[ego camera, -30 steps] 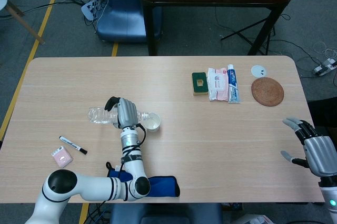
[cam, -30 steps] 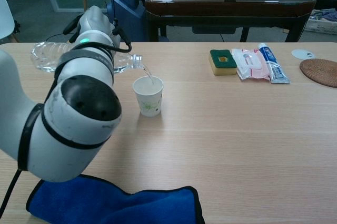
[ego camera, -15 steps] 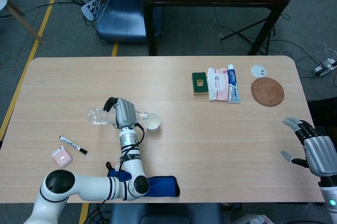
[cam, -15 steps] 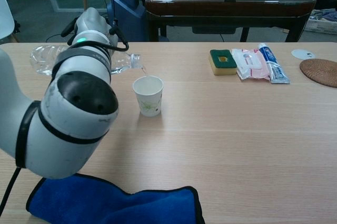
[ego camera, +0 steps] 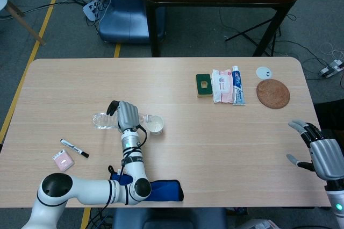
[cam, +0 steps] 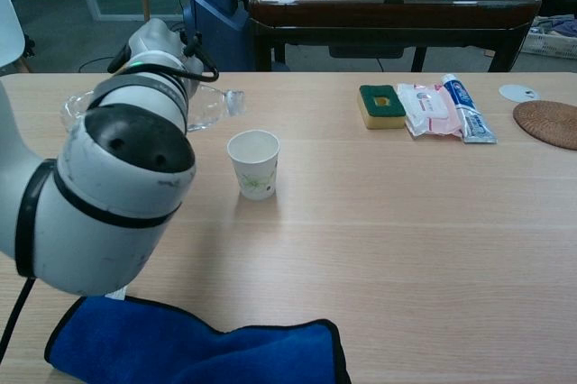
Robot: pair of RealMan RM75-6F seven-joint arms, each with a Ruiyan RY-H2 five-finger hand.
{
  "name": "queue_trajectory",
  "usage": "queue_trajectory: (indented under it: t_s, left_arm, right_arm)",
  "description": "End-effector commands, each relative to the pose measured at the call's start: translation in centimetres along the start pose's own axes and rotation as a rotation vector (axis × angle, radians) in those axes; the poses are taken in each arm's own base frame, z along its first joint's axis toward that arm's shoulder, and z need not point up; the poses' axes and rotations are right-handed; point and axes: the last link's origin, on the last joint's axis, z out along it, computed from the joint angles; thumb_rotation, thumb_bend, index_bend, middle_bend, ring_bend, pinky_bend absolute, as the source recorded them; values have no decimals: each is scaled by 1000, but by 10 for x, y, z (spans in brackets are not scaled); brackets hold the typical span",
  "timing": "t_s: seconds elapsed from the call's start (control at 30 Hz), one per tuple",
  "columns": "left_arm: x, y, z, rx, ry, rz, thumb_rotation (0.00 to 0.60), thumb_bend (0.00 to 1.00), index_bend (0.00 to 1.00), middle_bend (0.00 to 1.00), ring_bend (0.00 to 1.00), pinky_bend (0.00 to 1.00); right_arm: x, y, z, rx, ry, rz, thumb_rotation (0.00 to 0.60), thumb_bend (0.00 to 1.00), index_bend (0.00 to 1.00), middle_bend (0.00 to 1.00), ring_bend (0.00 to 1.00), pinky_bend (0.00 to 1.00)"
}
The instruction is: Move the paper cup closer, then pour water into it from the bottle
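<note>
A white paper cup (cam: 253, 163) (ego camera: 156, 126) with a green print stands upright on the table left of centre. My left hand (ego camera: 125, 114) (cam: 159, 45) grips a clear plastic bottle (ego camera: 101, 120) (cam: 209, 108), held on its side above the table, its uncapped mouth pointing toward the cup from the left and a little short of the rim. No water stream shows between mouth and cup. My left arm hides much of the bottle in the chest view. My right hand (ego camera: 321, 152) hovers open at the table's right edge, far from both.
A blue cloth (cam: 194, 348) lies at the near edge. A marker (ego camera: 74, 148) and pink eraser (ego camera: 63, 160) sit near left. At the far right are a green sponge (cam: 381, 105), wipes pack (cam: 429, 109), toothpaste tube (cam: 468, 108), woven coaster (cam: 550, 123) and a small white lid (cam: 517, 92).
The left hand has tipped the bottle's mouth up slightly, still near the cup. The stream falling into the cup a second ago has stopped. The right hand has not moved.
</note>
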Motion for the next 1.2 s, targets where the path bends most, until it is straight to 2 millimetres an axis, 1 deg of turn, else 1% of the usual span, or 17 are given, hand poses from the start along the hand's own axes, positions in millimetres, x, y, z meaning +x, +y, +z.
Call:
queue_trajectory:
  t_s: [0.03,0.2,0.37,0.53,0.6,0.67,0.93,1.2]
  left_arm:
    - [-1,-1,1,-8,-7,-16,600,65,694,673,566,557]
    - [-3,-5,4,-35,-40,-89,600,65,692,673,566,557]
    - [-4,-14,7,-51,-8,-156,600,65,693,673,565,557]
    - [-6,-25,10,-89,-9,-314,600,65,695,674,567,559]
    - [-9,-31,12,-104,-26,-404,600,65,695,674,567,559]
    - [-13,-38,15,-108,-31,-452,600,65,695,674,567,559]
    - [-31,-62,26,-82,5,-633,600,65,694,674,567,559]
    - [-44,-79,31,-46,33,-779,600,65,695,674,567,559]
  right_arm:
    - [0,0,0,0,0,0,600,44,199,200,188,460]
    - [0,0,1,-1,-3,0,600,44,200,200,188,460]
    - [-1,-1,1,0,-8,-2,600,44,200,200,188,460]
    - [-3,-1,1,0,-12,-5,600,44,200,200,188,460]
    - [-3,-1,1,-1,-13,-6,600,44,200,200,188,460]
    - [-4,-1,1,-1,-13,-7,600,44,200,200,188,460]
    - [-7,-1,2,-4,-21,-13,600,44,200,200,188,460]
    - [-10,0,4,-9,-30,-20,600,44,200,200,188,460]
